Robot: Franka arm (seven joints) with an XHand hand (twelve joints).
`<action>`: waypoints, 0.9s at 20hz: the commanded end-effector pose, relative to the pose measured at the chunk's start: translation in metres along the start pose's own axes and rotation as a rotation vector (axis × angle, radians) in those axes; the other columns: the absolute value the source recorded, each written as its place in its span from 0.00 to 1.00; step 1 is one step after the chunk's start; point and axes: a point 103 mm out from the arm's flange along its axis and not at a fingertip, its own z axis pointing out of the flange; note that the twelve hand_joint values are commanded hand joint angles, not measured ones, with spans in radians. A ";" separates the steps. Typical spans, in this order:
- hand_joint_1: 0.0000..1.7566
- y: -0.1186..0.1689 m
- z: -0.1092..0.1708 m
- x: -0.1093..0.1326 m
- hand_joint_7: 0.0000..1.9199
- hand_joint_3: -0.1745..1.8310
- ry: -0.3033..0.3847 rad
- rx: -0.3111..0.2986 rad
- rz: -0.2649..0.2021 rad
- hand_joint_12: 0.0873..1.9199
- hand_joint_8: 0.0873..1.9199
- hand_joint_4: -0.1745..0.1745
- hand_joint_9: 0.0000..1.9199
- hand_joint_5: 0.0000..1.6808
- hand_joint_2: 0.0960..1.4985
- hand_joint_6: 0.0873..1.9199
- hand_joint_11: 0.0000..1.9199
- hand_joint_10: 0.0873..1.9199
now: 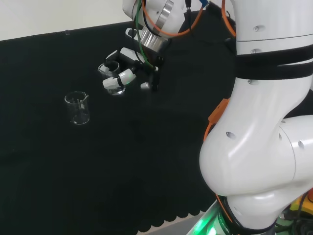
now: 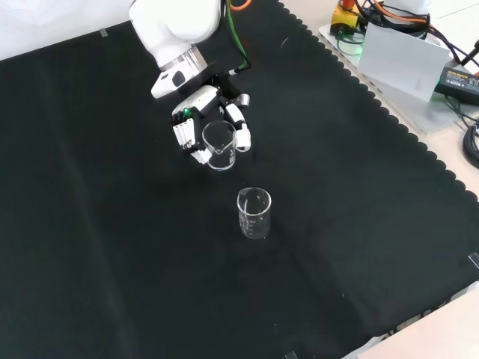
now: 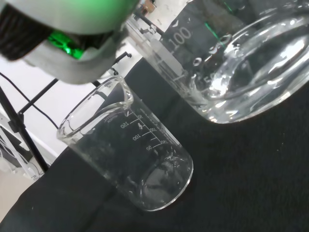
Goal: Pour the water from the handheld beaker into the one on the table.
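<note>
**Beaker positions**

The hand [image 2: 196,120] has its fingers curled round the held beaker [image 2: 218,145], raised above the cloth [image 2: 359,224]. The table beaker [image 2: 254,213] stands just beside it, apart. The wrist view reveals water [image 3: 251,92] in the held beaker.

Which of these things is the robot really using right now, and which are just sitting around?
In use:
- robot hand, fingers curled round the held beaker
- held beaker, water inside
- beaker on the cloth, upright, apparently empty

Just lying about:
- grey box off the cloth, at the front view's top right
- cables beside it
</note>
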 end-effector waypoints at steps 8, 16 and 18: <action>0.74 0.003 -0.003 0.032 0.66 0.48 -0.114 0.175 0.001 0.41 0.39 0.00 0.74 0.71 0.36 0.41 0.64 0.35; 0.74 0.011 -0.004 0.041 0.65 0.50 -0.172 0.295 0.027 0.41 0.41 0.00 0.74 0.71 0.35 0.42 0.64 0.36; 0.74 0.013 -0.003 0.044 0.65 0.50 -0.184 0.310 0.025 0.41 0.41 0.00 0.74 0.71 0.35 0.43 0.64 0.36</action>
